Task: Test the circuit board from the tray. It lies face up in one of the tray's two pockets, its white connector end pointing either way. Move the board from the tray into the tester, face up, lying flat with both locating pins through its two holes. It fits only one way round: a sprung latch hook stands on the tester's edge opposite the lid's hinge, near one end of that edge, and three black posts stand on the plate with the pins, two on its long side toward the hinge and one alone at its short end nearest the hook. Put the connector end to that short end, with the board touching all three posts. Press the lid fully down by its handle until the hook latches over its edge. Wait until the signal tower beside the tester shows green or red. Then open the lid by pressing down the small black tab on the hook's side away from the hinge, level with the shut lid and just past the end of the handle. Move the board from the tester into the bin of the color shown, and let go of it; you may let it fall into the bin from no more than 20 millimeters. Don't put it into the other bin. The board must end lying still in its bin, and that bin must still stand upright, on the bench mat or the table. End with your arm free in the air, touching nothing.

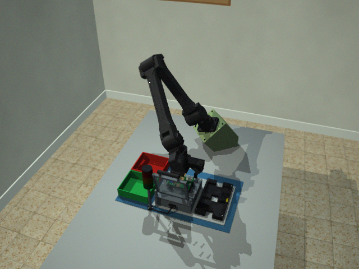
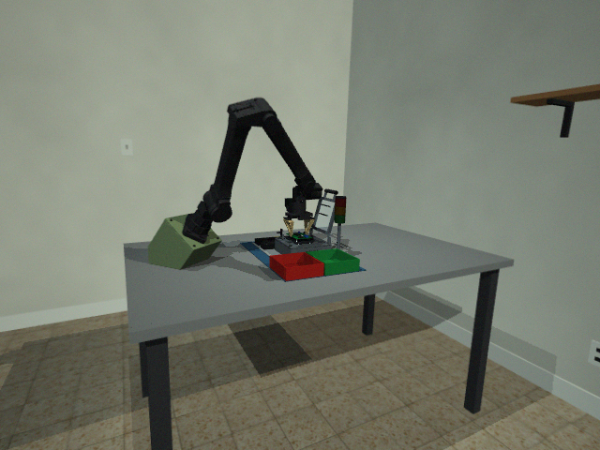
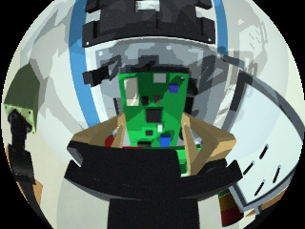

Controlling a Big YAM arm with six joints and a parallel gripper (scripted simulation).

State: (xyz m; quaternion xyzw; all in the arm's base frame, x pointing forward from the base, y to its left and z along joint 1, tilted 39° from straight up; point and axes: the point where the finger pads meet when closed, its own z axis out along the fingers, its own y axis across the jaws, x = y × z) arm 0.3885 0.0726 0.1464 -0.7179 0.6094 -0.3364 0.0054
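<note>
My gripper [image 1: 187, 177] [image 2: 298, 227] [image 3: 153, 116] is shut on the green circuit board [image 1: 185, 181] [image 2: 302, 236] [image 3: 152, 111], its tan fingers on the board's two long edges. The board is face up and sits low over the plate of the grey tester [image 1: 176, 202] [image 2: 290, 245] [image 3: 105, 64]; I cannot tell whether it rests on the pins. The tester's clear lid [image 1: 169, 188] [image 2: 323, 209] [image 3: 270, 147] stands open and upright, with its handle [image 1: 168, 174] on top. The signal tower [image 1: 147, 175] [image 2: 340, 209] [image 3: 231, 206] shows no clear light.
The black tray [image 1: 216, 199] [image 2: 265, 241] [image 3: 149, 13] lies beside the tester on the blue mat [image 1: 231, 222]. The red bin [image 1: 150, 162] [image 2: 295, 266] and green bin [image 1: 132, 186] [image 2: 337, 262] stand on the tester's other side. The arm's green base block [image 1: 221, 135] [image 2: 172, 244] is behind.
</note>
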